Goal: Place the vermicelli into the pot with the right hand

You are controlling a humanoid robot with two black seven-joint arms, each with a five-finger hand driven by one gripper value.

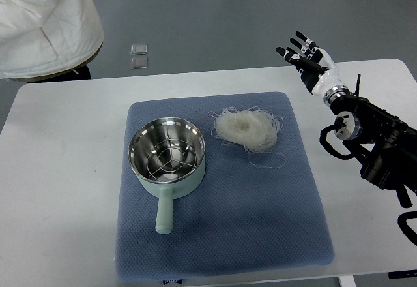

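Cut off: we see only a white-jacketed person (42, 23) at top left.
Right hand (311, 62): fingers spread, empty, well apart from vermicelli (246, 129) beside pot (167, 153).

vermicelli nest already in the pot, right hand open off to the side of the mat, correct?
Not quite. The vermicelli is not in the pot; it lies on the blue mat just right of the pot, whose inside holds only a wire rack. The rest stands: the right hand is open, off the mat. The top view shows this.
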